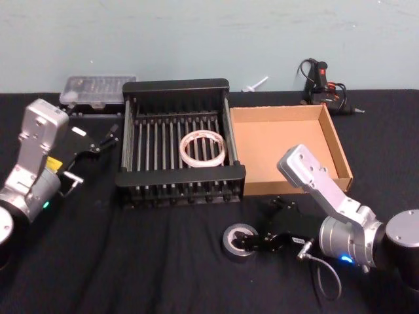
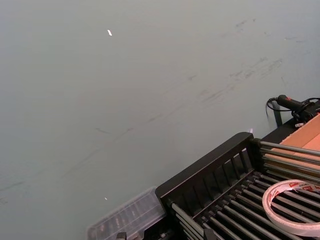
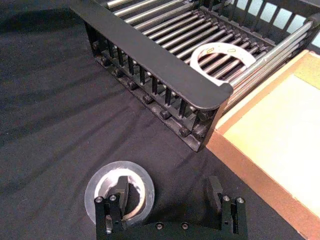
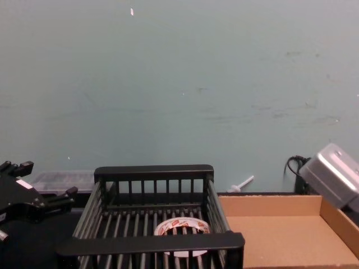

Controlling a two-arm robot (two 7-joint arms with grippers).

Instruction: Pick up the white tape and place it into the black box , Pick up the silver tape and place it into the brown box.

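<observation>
The white tape (image 1: 203,148) with red marks lies flat on the barred floor of the black box (image 1: 180,177); it also shows as the white tape (image 3: 223,61), (image 2: 292,207), (image 4: 180,228). The silver tape (image 1: 239,241) lies flat on the black cloth in front of the black box and the brown box (image 1: 288,147). My right gripper (image 3: 167,196) is open and low over the silver tape (image 3: 107,179), with one finger (image 3: 121,192) above the roll's hole and the other outside the roll. My left gripper (image 1: 98,140) is open, left of the black box.
A clear plastic case (image 1: 97,89) stands behind the black box's left corner. A black tool with cables (image 1: 321,82) lies at the back right, next to a small white part (image 1: 255,84). The teal wall rises behind the table.
</observation>
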